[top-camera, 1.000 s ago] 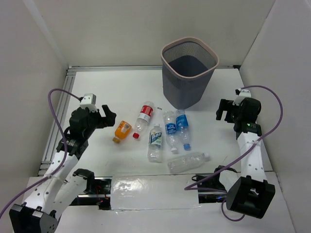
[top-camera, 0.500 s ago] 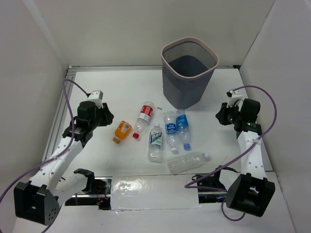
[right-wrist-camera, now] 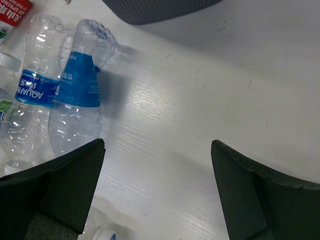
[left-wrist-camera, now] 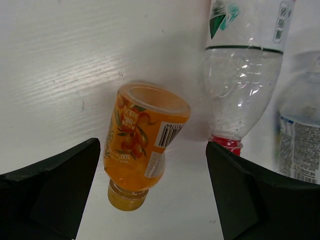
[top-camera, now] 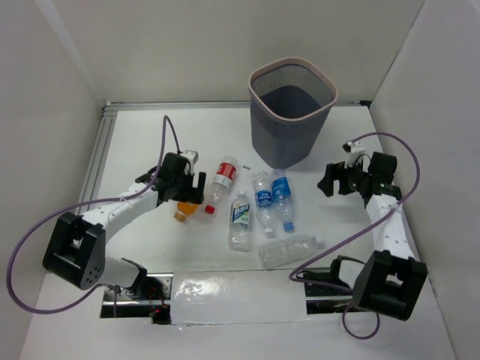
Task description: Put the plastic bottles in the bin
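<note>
- Directly between the spread fingers of the left hand point(top-camera: 190, 190) point(left-wrist-camera: 152, 150) lies the orange bottle point(top-camera: 183, 210) point(left-wrist-camera: 142, 142), on its side on the desk point(top-camera: 142, 142).
- That hand is released and grasps nothing: the left wrist view shows bare desk between each finger and the bottle.
- The orange bottle's neck end points back toward the hand and its base away, and it sits a little askew to the fingers.
- Just outside the left hand's finger on the side toward the right arm lies the red-capped bottle point(top-camera: 223, 178) point(left-wrist-camera: 240, 80). It is also on its side, near the orange one but apart from it.
- The right hand point(top-camera: 327, 182) point(right-wrist-camera: 157, 145) is likewise released, its fingers wide apart with only bare desk between them.
- Ahead of the right hand, off toward the left arm, two blue-labelled bottles point(top-camera: 271, 196) point(right-wrist-camera: 77, 85) lie side by side, close against each other and clear of its fingers.
- The bin point(top-camera: 289, 142) point(right-wrist-camera: 165, 7) stands upright ahead of the right hand, near it. It is well apart from the left hand, beyond the red-capped bottle.
- Between the two hands lie the green-white bottle point(top-camera: 240, 217) and the unlabelled bottle point(top-camera: 289, 251), both on their sides and within neither hand's fingers.
</note>
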`<action>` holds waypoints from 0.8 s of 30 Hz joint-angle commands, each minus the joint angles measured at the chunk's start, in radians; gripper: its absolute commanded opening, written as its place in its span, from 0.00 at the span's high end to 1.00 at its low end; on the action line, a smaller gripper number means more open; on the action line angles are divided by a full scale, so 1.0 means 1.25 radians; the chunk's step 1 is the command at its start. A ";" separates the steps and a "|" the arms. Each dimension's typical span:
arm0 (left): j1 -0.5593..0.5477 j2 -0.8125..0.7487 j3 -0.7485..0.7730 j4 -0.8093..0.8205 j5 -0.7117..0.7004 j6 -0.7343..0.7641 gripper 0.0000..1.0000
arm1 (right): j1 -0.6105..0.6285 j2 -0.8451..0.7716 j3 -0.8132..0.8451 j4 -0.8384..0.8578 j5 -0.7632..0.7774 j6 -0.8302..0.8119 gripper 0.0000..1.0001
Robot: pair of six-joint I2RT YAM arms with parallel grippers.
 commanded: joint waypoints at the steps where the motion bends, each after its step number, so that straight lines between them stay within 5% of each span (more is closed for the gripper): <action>1: -0.015 0.034 0.019 -0.016 -0.021 0.035 0.00 | -0.004 0.011 0.022 0.008 -0.029 -0.051 0.06; 7: -0.030 0.121 0.012 -0.024 -0.051 0.028 0.09 | 0.047 0.064 0.029 0.032 -0.018 -0.073 0.05; 12: -0.037 0.119 0.036 -0.031 -0.068 0.009 0.61 | 0.136 0.103 0.015 0.086 0.036 -0.027 0.16; 14: -0.037 0.089 0.082 -0.061 -0.075 0.009 0.69 | 0.163 0.115 0.015 0.115 0.053 0.028 0.23; 20: -0.073 0.002 0.334 -0.102 -0.062 0.039 0.74 | 0.289 0.153 0.038 0.144 0.036 0.147 0.30; 24: -0.092 0.002 0.495 -0.042 0.013 0.030 0.75 | 0.305 0.195 0.045 0.200 0.070 0.243 0.18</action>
